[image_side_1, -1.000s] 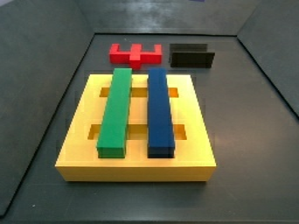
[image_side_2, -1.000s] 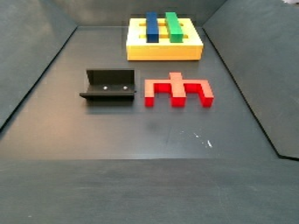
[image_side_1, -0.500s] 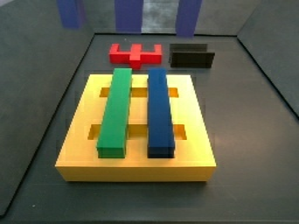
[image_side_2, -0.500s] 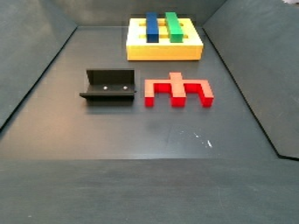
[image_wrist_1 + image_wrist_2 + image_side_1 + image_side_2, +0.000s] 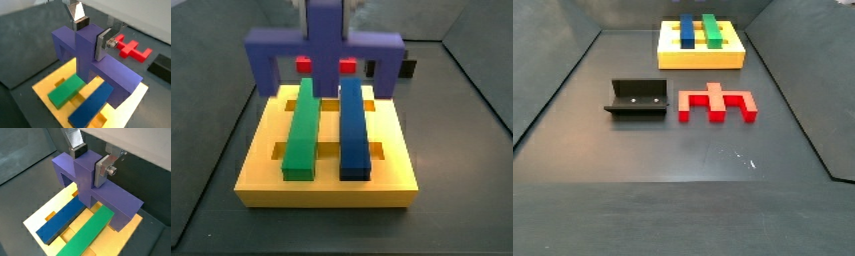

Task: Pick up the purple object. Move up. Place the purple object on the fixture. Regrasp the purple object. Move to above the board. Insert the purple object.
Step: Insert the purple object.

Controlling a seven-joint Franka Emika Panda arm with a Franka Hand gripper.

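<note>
In a side view the fixture [image 5: 636, 99] stands empty on the dark floor at the left, with the red block [image 5: 716, 103] just beside it on the right and the board [image 5: 700, 47] far behind. In both wrist views the gripper [image 5: 91, 34] pinches the central stub of the purple object [image 5: 93, 62], silver fingers [image 5: 103, 170] pressed on either side, legs pointing down. The piece hangs above the far end of the board [image 5: 327, 140], across the green bar [image 5: 301, 126] and the blue bar [image 5: 354, 129]. I judge the step to be moving above the board, insertion next: that calls for lining the legs up with the free slots at the far end, then lowering straight.
</note>
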